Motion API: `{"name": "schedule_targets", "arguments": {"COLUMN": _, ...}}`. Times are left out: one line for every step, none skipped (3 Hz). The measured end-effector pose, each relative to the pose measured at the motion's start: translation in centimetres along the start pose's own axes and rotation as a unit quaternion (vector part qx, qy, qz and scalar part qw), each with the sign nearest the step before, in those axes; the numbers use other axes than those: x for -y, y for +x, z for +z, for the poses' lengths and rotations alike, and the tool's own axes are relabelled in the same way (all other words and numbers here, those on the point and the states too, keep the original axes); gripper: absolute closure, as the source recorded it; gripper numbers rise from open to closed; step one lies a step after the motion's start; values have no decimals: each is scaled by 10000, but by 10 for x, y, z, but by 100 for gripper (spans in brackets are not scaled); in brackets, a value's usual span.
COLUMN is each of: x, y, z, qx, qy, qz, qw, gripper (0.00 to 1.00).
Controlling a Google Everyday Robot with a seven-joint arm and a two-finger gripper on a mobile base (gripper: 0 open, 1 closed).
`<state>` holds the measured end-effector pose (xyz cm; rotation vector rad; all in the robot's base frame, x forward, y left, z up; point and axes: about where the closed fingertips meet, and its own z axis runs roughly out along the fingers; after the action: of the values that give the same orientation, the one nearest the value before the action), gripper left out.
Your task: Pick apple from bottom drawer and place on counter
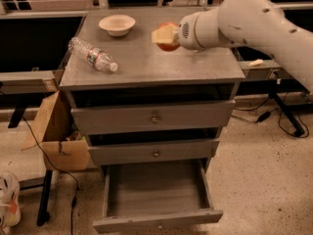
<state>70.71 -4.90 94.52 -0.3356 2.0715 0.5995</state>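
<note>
I am looking at the counter (146, 65), a dull, scuffed grey wooden top, from in front and a little above. It sits on a speckled beige floor (264, 175), with dark desks running behind it and black cables (286, 124) trailing on the floor to the right.

The white arm (254, 18) reaches in from the right, over the back half of the top. The gripper (165, 35) is over the middle of that back half, its pale fingers (161, 35) closed around the apple (169, 47), whose red skin shows under and behind them. The apple hangs clear above the wood.

A beige bowl (117, 24) stands near the back left, well apart from the apple. A clear water bottle (92, 55) lies on its side along the left edge, cap pointing inward. Neither sits under the claw.

Below, the top drawer (154, 116) and middle drawer (155, 152) are each slightly ajar. The bottom drawer (156, 192) is pulled far out, its plank floor showing. An open cardboard box (58, 136) leans against the cabinet's left side, with a black stand leg (45, 202) beneath it
</note>
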Motion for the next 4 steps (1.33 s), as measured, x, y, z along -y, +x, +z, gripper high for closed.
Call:
{"name": "schedule_targets", "arguments": {"x": -6, "y": -1, "z": 36, "qx": -551, "qy": -331, "qz": -224, "qw": 9977, "gripper": 100}}
{"name": "schedule_targets", "arguments": {"x": 0, "y": 4, "z": 65, "qx": -1296, "qy": -547, "qz": -327, "qw": 9895, "gripper": 100}}
{"name": "schedule_targets", "arguments": {"x": 21, "y": 20, "z": 71, "qx": -1693, "qy": -367, "qz": -42, "qw": 9849, "gripper": 100}}
{"name": "schedule_targets", "arguments": {"x": 50, "y": 36, "z": 73, "qx": -1896, "qy": 5, "qz": 339, "qw": 9813, "gripper": 82}}
